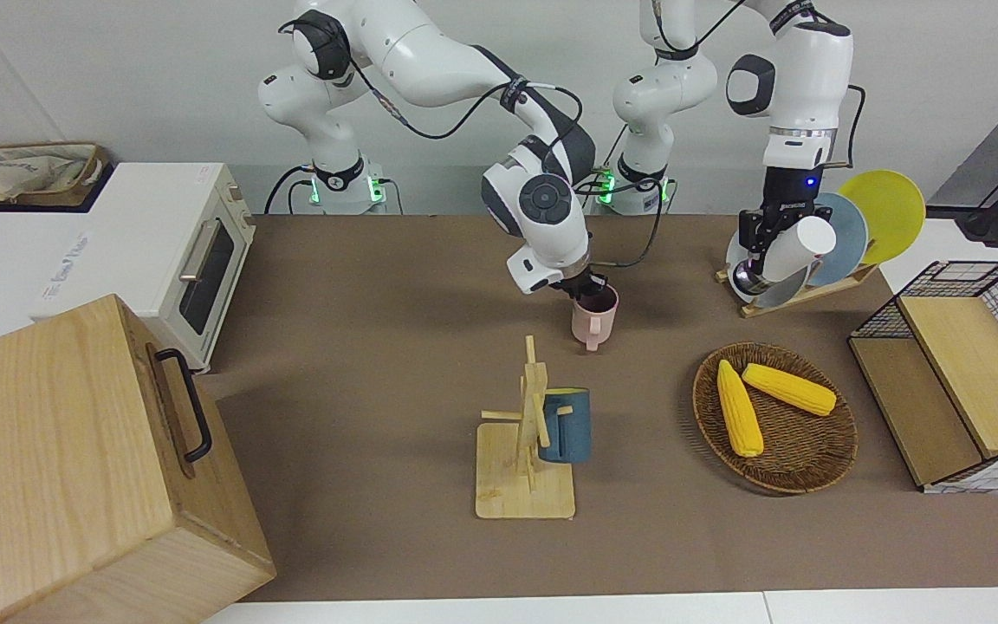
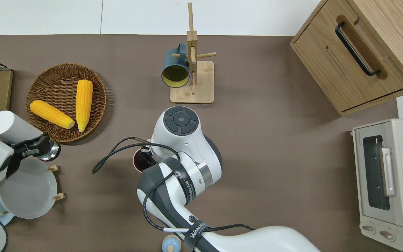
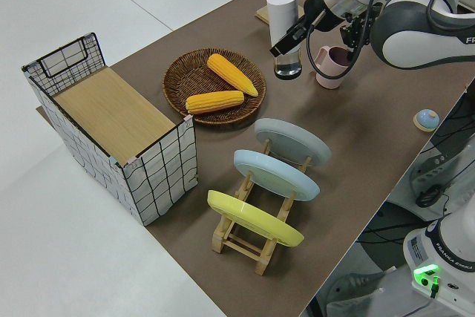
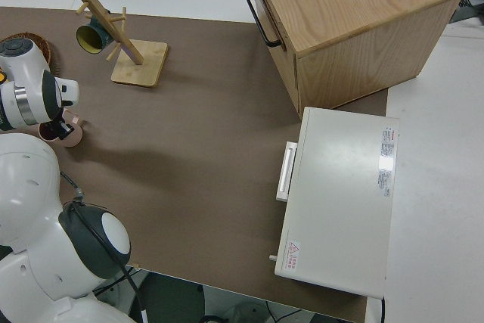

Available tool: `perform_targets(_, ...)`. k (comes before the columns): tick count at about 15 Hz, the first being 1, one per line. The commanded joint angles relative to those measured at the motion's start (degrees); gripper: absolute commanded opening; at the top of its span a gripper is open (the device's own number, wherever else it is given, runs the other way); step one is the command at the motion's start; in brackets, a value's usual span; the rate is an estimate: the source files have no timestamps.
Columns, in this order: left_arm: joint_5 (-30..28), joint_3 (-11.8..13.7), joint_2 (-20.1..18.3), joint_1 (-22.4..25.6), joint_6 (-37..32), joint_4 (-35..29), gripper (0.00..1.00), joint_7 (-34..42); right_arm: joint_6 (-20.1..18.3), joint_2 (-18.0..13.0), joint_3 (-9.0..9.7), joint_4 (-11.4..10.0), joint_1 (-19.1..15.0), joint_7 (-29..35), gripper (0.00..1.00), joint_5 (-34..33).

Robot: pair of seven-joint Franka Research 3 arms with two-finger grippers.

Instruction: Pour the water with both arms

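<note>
At the centre of the overhead frame the right gripper [image 2: 148, 156] reaches into the mouth of a pale pink ceramic mug [image 1: 592, 315] with a dark inside, its jaws clamped on the mug's rim; the mug is upright, its handle toward the lower edge of the front frame, and whether its base touches the brown counter [image 1: 360, 364] cannot be told. At the left edge of the overhead frame the left gripper [image 2: 30, 147] has its jaws clamped on a tall bottle with a white cylindrical body and a shiny metal end [image 1: 789, 255], held tilted in the air with the white end raised and the metal end low, over the counter between a round woven wicker tray [image 2: 49, 75] and a grey plate [image 2: 26, 190]. The tray carries two yellow corn cobs [image 1: 740, 409] and lies in the upper left of the overhead frame. The grey plate stands with a blue plate [image 3: 276, 174] and a yellow plate [image 3: 252, 217] in a wooden rack [image 3: 241, 239]. In the upper middle of the overhead frame a dark blue mug [image 2: 175, 66] hangs on a wooden mug tree [image 2: 191, 52]. A wooden cabinet with a black handle [image 2: 355, 52] fills the upper right there, and a white toaster oven [image 2: 387, 182] the lower right.
</note>
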Motion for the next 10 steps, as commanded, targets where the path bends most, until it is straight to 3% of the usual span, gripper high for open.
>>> perform_targets(1,-1.2,0.5,-2.5,-1.0,1.5,-1.5,0.00,1.0,0.0,0.6,-0.19,1.4,0.1,0.4,0.994,-0.5)
perform_targets(5,-1.2,0.5,-2.9,-1.2,1.3,-1.8,0.00,0.8,-3.4,-0.6,-0.63,3.4,-0.6,0.4,0.994,-1.2)
perform_targets(8,-1.2,0.5,-3.3,-2.4,1.2,-2.8,0.00,0.5,-4.2,-3.8,-1.16,3.4,-0.7,0.6,0.994,-1.5)
perform_targets(10,-1.2,0.4,-3.4,-3.0,0.7,-3.0,0.00,0.3,-7.8,-6.3,-2.82,3.3,-0.8,0.4,0.994,-2.0)
